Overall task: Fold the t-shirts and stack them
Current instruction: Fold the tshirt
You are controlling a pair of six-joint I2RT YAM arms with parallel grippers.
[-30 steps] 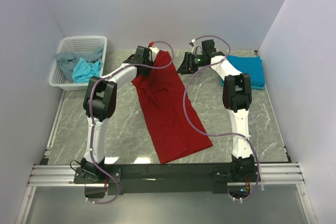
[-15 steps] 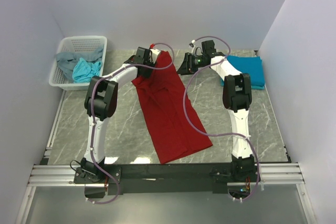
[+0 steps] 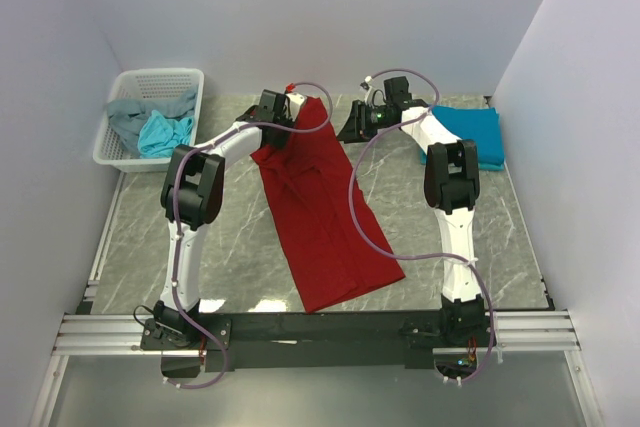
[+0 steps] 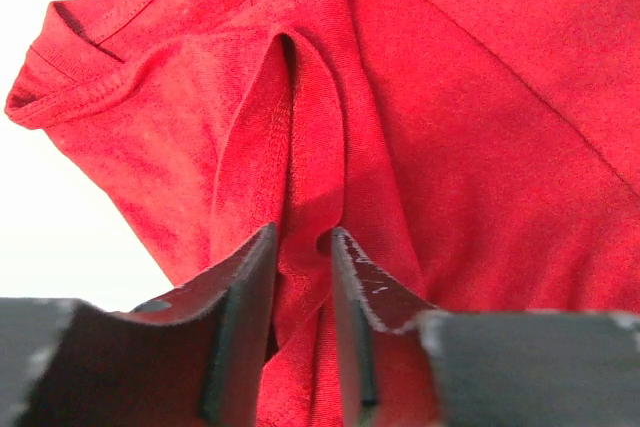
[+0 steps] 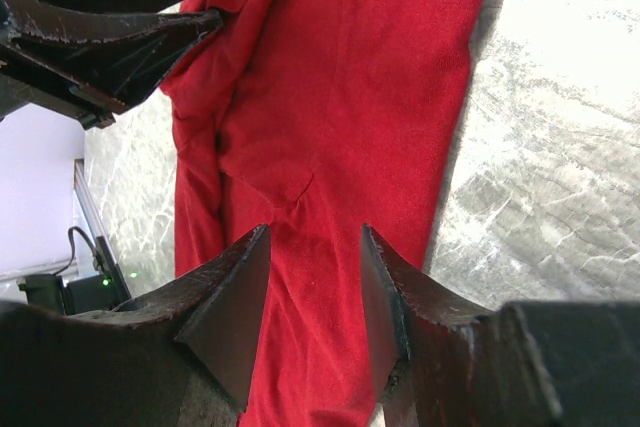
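Top view: red shirt point(image 3: 320, 217) lies stretched diagonally on the surface point(image 3: 230, 247), with the left claw point(image 3: 290, 105) at its far end and the right claw point(image 3: 350, 127) just beside that end; folded teal shirt point(image 3: 478, 132) far right, grey shirt point(image 3: 125, 117) and turquoise shirt point(image 3: 165, 134) in the basket point(image 3: 150, 82) far left. Left wrist: left claw closing around a raised fold of the red shirt — cloth fills the narrow gap. Right wrist: right claw spread, nothing between its fingers, over the red shirt near its edge — bare surface alongside.
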